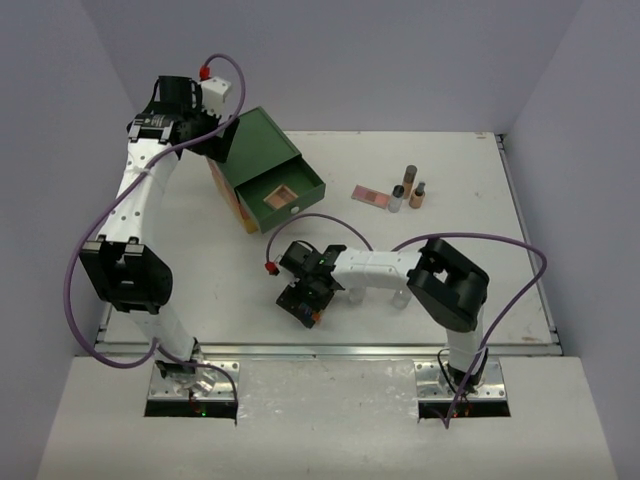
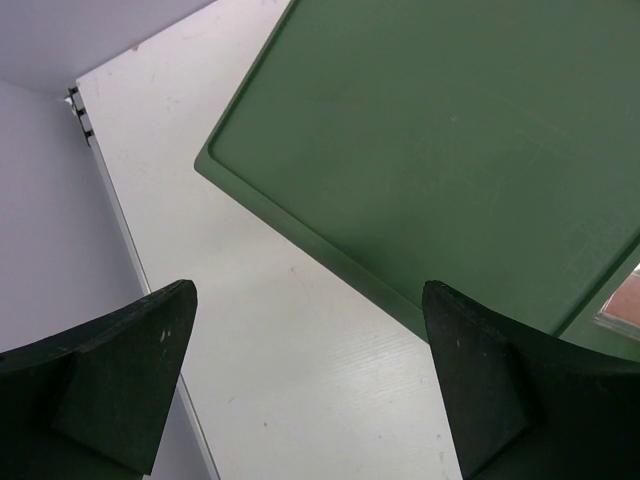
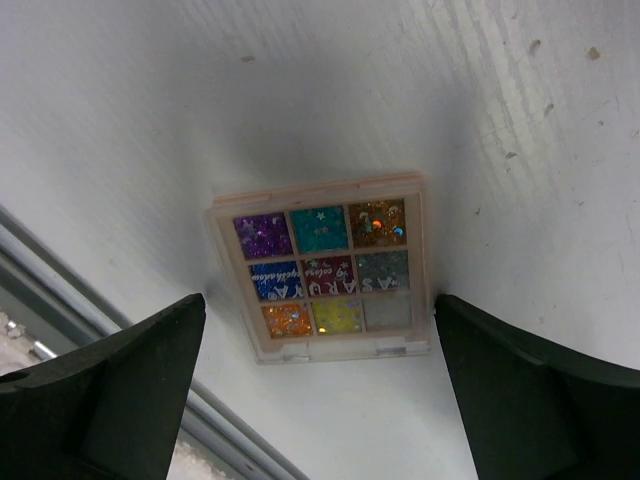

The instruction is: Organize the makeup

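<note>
A multicoloured glitter palette [image 3: 325, 270] lies flat on the white table near its front edge. My right gripper [image 3: 318, 305] hangs open just above it, one finger [image 3: 130, 385] on each side and neither touching. In the top view the right gripper [image 1: 305, 298] hides this palette. A tan palette [image 1: 278, 197] lies in the open green drawer [image 1: 300, 185]. At the back right are a pink palette [image 1: 372, 194], a clear little bottle [image 1: 397, 199] and two dark-capped tubes [image 1: 409, 182]. My left gripper [image 1: 217, 137] is open and empty at the chest's back left corner.
The drawer chest [image 1: 255, 145] stands at the back left with its green top [image 2: 450, 150] filling the left wrist view; an orange and yellow side panel shows below. The table's metal front rail [image 3: 130, 340] runs close beside the glitter palette. Grey walls enclose the table.
</note>
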Tool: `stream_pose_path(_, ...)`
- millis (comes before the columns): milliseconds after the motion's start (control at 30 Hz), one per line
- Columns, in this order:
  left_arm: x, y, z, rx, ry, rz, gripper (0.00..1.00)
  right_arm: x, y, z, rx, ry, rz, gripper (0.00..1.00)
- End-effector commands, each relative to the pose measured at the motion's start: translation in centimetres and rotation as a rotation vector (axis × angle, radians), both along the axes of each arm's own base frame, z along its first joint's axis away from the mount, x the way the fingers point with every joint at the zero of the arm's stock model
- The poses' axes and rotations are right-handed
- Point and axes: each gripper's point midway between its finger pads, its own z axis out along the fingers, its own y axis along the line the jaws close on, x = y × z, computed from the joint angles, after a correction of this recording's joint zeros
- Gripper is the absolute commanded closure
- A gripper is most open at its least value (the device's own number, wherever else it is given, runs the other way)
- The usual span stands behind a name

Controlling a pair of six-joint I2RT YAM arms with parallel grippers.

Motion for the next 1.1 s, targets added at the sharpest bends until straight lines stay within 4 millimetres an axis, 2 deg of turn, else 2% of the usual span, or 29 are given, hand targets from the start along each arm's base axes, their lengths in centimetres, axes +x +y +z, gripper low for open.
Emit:
stream_pose_path(0,-0.8,1.7,2.6,0.002,-0.090,0.028,0.07,-0.3,-1.1,-3.0,-0.090,-0.039,-0.019,0.02)
stream_pose_path(33,-0.9,1.8,2.6,0.002,-0.092,0.030,0.07,-0.5,-1.3,-3.4,-0.105,-0.039,-0.010,0.07)
stream_pose_path(167,-1.2,1.8,2.6,-0.002,-0.098,0.026,0.06,-0.9,-1.3,-3.5,-0.094,-0.024,-0.007,0.37)
stream_pose_path(267,-1.5,1.8,3.0,0.006,-0.111,0.016,0.06,-0.9,-0.9,-2.6,-0.061,-0.037,-0.013,0.64)
stream_pose_path(433,-1.5,1.8,3.3,0.007,-0.132,0.006,0.06,-0.6,0.4,0.1,-0.009,-0.065,0.024,0.77)
stream_pose_path(467,-1.5,1.8,3.3,0.005,-0.140,0.010,0.06,-0.7,1.4,1.4,0.025,-0.078,0.049,0.80)
stream_pose_path(600,-1.7,1.8,3.5,0.000,-0.153,0.011,0.06,-1.7,5.2,7.1,0.165,-0.169,0.166,0.80)
stream_pose_path(667,-1.7,1.7,3.3,0.002,-0.150,0.003,0.05,-2.8,7.3,10.9,0.295,-0.165,0.222,0.80)
stream_pose_path(767,-1.7,1.8,3.0,0.002,-0.138,0.001,0.05,-3.3,9.7,17.9,0.512,-0.208,0.265,0.80)
stream_pose_path(833,-1.5,1.7,2.9,-0.003,-0.135,0.002,0.05,-2.9,10.8,22.1,0.615,-0.258,0.269,0.80)
stream_pose_path(867,-1.5,1.6,3.0,-0.006,-0.135,0.003,0.05,-2.3,11.3,24.0,0.653,-0.293,0.258,0.80)
stream_pose_path(967,-1.2,1.3,3.1,-0.029,-0.144,-0.001,0.05,3.3,11.5,30.2,0.740,-0.420,0.115,0.89)
stream_pose_path(1033,-1.0,1.2,2.9,-0.048,-0.136,0.007,0.05,7.6,11.3,32.7,0.776,-0.461,-0.010,0.89)
stream_pose_path(1067,-0.9,1.1,2.8,-0.054,-0.131,0.008,0.05,9.7,10.8,33.0,0.774,-0.473,-0.078,0.89)
